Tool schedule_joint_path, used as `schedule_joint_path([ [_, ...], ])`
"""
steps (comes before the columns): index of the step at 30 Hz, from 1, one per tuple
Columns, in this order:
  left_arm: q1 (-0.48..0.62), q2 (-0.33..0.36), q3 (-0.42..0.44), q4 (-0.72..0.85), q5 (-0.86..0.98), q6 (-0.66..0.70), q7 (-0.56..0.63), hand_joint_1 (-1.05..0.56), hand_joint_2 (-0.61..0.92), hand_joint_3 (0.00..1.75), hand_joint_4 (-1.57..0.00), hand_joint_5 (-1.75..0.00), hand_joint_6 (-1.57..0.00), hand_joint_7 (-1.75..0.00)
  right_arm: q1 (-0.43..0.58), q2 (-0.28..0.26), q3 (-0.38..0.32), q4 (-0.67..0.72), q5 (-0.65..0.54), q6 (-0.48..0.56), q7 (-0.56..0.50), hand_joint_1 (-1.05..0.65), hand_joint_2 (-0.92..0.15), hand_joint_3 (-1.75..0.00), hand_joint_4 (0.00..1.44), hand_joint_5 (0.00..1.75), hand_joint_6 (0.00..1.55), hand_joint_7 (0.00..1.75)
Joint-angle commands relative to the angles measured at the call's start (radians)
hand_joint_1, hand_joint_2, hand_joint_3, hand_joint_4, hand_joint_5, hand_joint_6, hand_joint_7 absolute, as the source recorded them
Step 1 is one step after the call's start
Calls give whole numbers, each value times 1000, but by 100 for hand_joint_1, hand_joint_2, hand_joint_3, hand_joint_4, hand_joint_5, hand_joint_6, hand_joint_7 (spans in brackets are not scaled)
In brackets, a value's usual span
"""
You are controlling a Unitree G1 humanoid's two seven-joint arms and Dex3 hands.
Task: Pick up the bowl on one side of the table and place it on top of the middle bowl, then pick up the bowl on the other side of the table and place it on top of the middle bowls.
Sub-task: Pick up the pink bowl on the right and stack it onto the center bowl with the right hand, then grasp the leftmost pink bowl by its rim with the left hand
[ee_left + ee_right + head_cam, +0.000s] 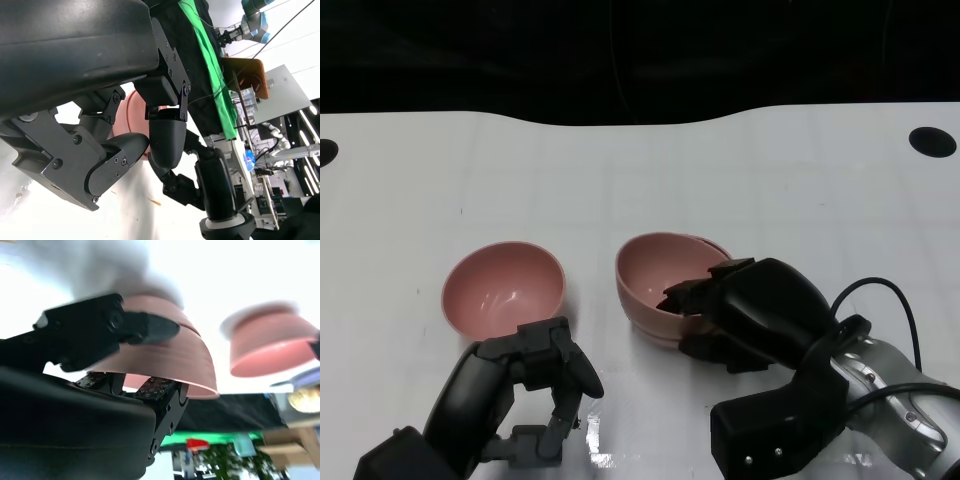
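Note:
Two pink bowls are nested at the table's middle: the upper bowl (655, 272) sits tilted in the lower bowl (652, 327). My right hand (745, 312) is letting go of the upper bowl's right rim, with fingers both inside and outside it. The right wrist view shows the upper bowl (175, 357) between black fingers (100, 332), and the lower bowl (157, 304) beyond it. A third pink bowl (505, 287) stands alone to the left, also seen as the single bowl (270, 342). My left hand (542, 378) hovers just in front of it, fingers nearly closed and holding nothing. The bowl (131, 111) shows behind my left hand (125, 150).
The white table (770, 190) ends at a dark far edge. A black round hole (932, 141) lies at the back right and another hole (325, 152) at the back left. A black cable (880, 288) loops by my right wrist.

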Motion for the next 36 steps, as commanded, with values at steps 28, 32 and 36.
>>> schedule_joint_path([
  [28,4,2,7,3,-10,7,3,-18,41,125,-78,-168,-82,-129,323,-98,-200,-444,153,-45,-55,-67,-92,-28,1,74,32,4],
  [32,2,2,8,9,-7,-1,4,-18,41,125,-77,-167,-81,-130,362,-105,-227,-429,164,-127,-114,-59,-92,-21,8,83,41,8],
  [36,3,-2,12,8,-23,-1,-1,-17,41,126,-77,-166,-80,-130,441,-109,-262,-430,207,-207,-156,-53,-92,-21,19,90,52,14],
])
